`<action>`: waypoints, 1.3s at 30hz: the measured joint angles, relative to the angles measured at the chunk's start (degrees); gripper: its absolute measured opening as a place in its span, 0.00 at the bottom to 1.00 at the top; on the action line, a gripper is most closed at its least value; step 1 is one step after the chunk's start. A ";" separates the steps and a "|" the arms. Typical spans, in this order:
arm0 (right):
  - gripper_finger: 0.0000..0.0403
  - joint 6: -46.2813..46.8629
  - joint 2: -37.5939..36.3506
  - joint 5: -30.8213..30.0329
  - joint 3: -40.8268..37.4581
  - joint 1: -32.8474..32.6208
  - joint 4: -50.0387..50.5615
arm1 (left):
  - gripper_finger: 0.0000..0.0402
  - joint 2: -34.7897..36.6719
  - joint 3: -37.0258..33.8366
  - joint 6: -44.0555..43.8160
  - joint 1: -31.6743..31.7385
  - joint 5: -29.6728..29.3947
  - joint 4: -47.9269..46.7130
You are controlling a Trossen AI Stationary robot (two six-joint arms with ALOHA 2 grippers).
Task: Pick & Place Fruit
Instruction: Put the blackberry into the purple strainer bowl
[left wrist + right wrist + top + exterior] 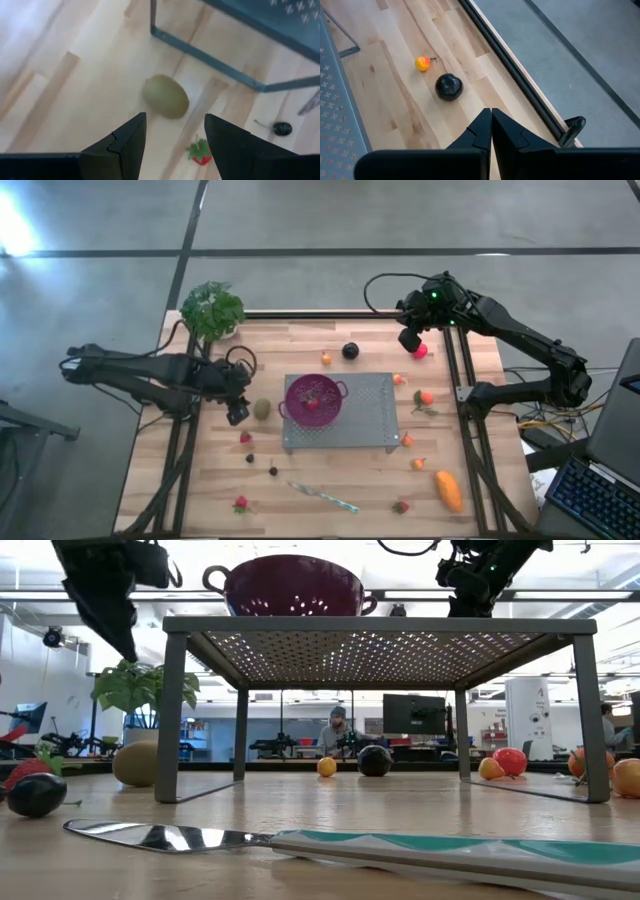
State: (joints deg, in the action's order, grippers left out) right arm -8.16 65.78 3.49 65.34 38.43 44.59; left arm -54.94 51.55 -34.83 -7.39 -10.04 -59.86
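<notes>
step: grasp kiwi (262, 408) | left hand (237, 414): half-open, empty, just beside it near desk's left edge | right hand (409, 340): closed, empty | advice: centre fingers astride kiwi, then lower

No readable text, label, brand, number or sign in any view. Dark monitor screen (413, 713) in room beyond table: too small to read. Laptop keyboard (590, 498) at table's right edge: key markings too small to read. Teal knife handle (470, 849): plain, no lettering visible.
</notes>
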 joint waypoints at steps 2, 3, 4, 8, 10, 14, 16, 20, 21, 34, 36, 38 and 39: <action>0.02 0.03 0.00 0.00 0.00 0.01 0.08 | 0.51 0.00 -1.07 -1.29 -1.31 0.22 0.03; 0.02 0.07 0.00 0.00 0.00 -0.01 0.15 | 0.51 0.00 -1.75 -2.16 -1.99 0.30 -0.02; 0.02 0.07 0.00 0.00 0.00 -0.01 0.19 | 0.51 0.00 -2.46 -3.09 -2.61 0.34 0.02; 0.02 0.06 0.00 0.00 0.00 -0.01 0.20 | 0.51 0.00 -4.97 -7.52 -5.28 1.07 0.08; 0.02 0.06 0.00 -0.01 0.00 -0.01 0.19 | 0.51 0.00 -6.26 -9.49 -6.64 1.39 0.33; 0.02 0.05 0.00 -0.02 0.00 0.00 0.18 | 0.51 0.00 -8.38 -13.70 -8.74 2.67 3.00; 0.02 0.04 0.00 -0.01 0.00 0.00 0.16 | 0.51 0.00 -9.34 -15.78 -9.70 3.63 5.31; 0.02 0.06 0.00 -0.02 0.00 0.01 0.16 | 0.51 -0.11 -10.68 -19.15 -12.08 4.89 9.76; 0.02 0.04 0.00 -0.02 0.00 0.01 0.16 | 0.51 -0.40 -10.68 -19.88 -12.83 4.94 10.17; 0.02 0.42 0.00 -0.04 0.00 0.00 0.14 | 0.51 -8.17 -10.36 -25.55 -24.31 4.96 18.91; 0.02 0.47 0.00 -0.04 0.00 0.00 0.14 | 0.51 -10.00 -10.36 -27.31 -25.56 4.96 19.27; 0.02 0.49 0.00 -0.04 0.00 0.00 0.11 | 0.51 -11.70 -10.33 -28.84 -26.48 4.98 19.31; 0.02 0.52 0.00 -0.04 0.00 0.00 0.10 | 0.51 -12.65 -10.33 -29.56 -26.87 5.01 19.31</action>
State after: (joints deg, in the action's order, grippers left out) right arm -7.64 65.78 3.44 65.34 38.42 44.69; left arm -67.59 41.21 -64.39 -34.26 -5.03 -40.56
